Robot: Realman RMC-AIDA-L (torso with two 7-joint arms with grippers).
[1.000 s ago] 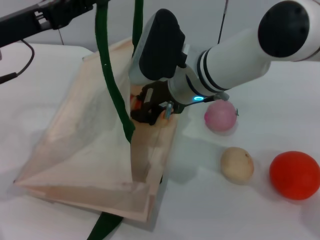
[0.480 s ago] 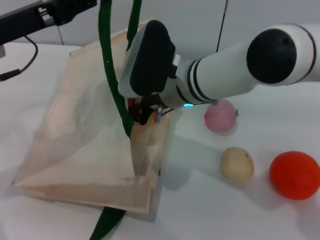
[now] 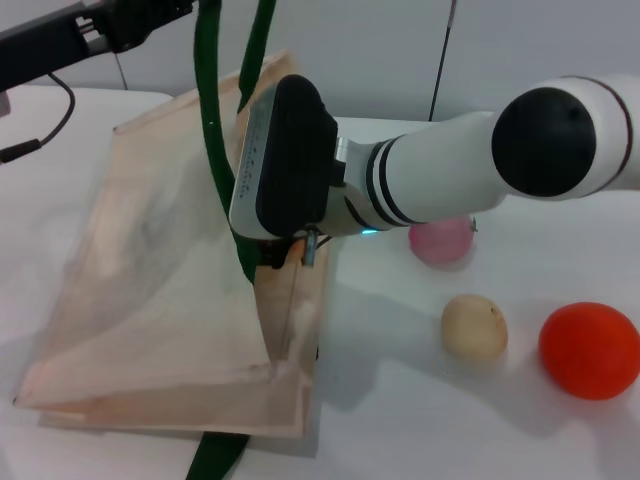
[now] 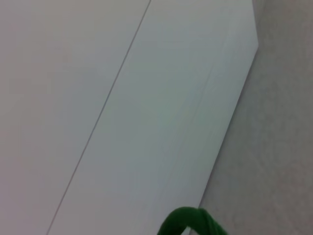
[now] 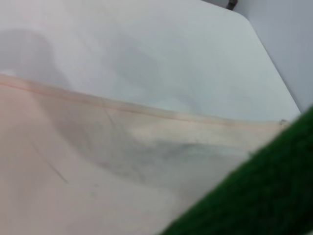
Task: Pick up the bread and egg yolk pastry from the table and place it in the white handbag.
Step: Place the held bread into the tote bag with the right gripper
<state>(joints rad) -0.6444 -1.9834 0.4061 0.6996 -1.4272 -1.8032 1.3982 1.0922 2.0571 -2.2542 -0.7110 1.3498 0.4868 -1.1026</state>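
Reaching into the mouth of the white handbag (image 3: 150,290), the right tool (image 3: 300,252) is sitting mostly hidden, so whether it is open or closed cannot be told. The left tool (image 3: 140,15) is holding up a green strap (image 3: 205,120). The egg yolk pastry (image 3: 474,327) is resting on the worktop (image 3: 420,420), between a pink ball (image 3: 441,240) and an orange ball (image 3: 590,350).

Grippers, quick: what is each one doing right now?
Left gripper: up high, holding the white handbag's green handle.
Right gripper: at the bag's mouth, mostly hidden, so open or closed cannot be told.
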